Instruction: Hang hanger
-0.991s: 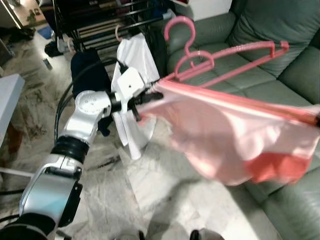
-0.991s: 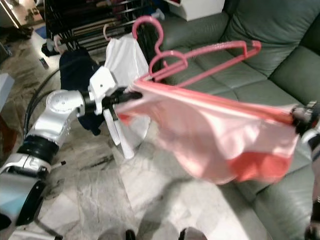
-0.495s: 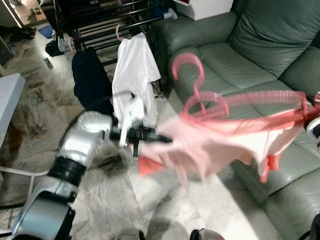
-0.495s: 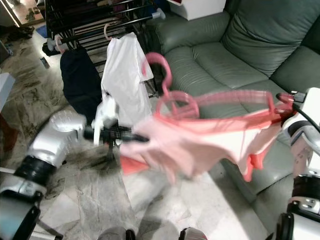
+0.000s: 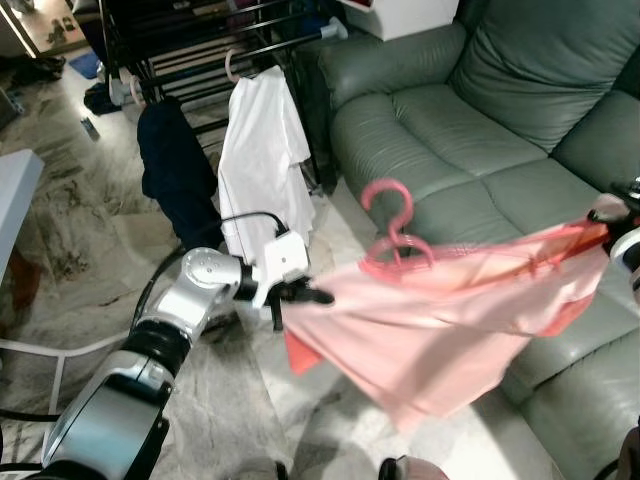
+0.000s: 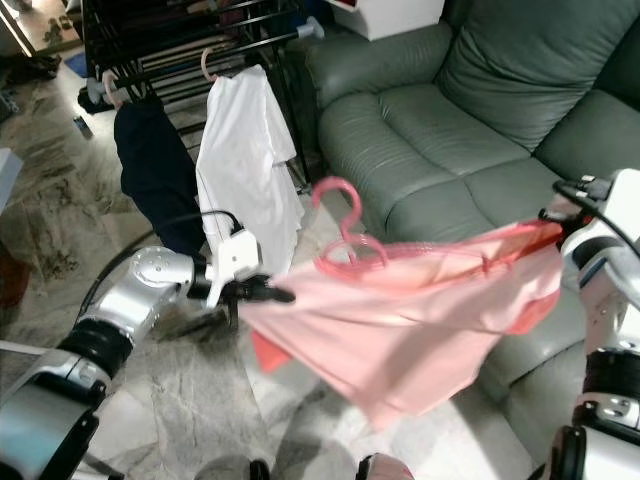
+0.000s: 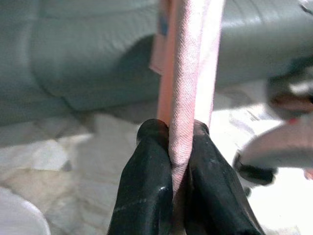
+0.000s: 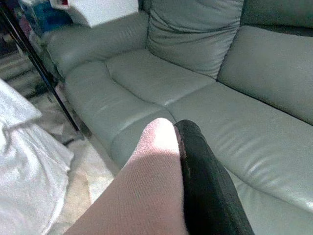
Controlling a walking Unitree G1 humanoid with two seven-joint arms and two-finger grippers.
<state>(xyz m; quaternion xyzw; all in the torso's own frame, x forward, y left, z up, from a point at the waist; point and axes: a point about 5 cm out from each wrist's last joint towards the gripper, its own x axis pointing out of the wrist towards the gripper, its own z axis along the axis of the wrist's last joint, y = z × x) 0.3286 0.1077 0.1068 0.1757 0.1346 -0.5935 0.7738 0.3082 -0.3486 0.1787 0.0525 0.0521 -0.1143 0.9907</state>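
Observation:
A pink garment (image 5: pixel 440 325) is stretched between my two grippers over the floor in front of the sofa. A pink hanger (image 5: pixel 395 235) sits in its upper edge, hook upright. My left gripper (image 5: pixel 312 296) is shut on the garment's left edge; in the left wrist view both black fingers (image 7: pixel 146 191) pinch the pink cloth (image 7: pixel 188 83). My right gripper (image 6: pixel 560 212) holds the garment's right end by the sofa; in the right wrist view pink cloth (image 8: pixel 146 191) lies against one black finger (image 8: pixel 205 191). The black drying rack (image 5: pixel 200 40) stands at the back left.
A white shirt (image 5: pixel 262 150) and a dark garment (image 5: pixel 175 170) hang on hangers from the rack. A grey-green leather sofa (image 5: pixel 470 120) fills the right side. A pale table edge (image 5: pixel 15 200) is at far left. The marble floor (image 5: pixel 220 400) lies below.
The left arm has lowered its end of the garment, and the hanger has dropped with it. The left gripper came down and nearer the floor; the cloth now hangs in a flatter sheet.

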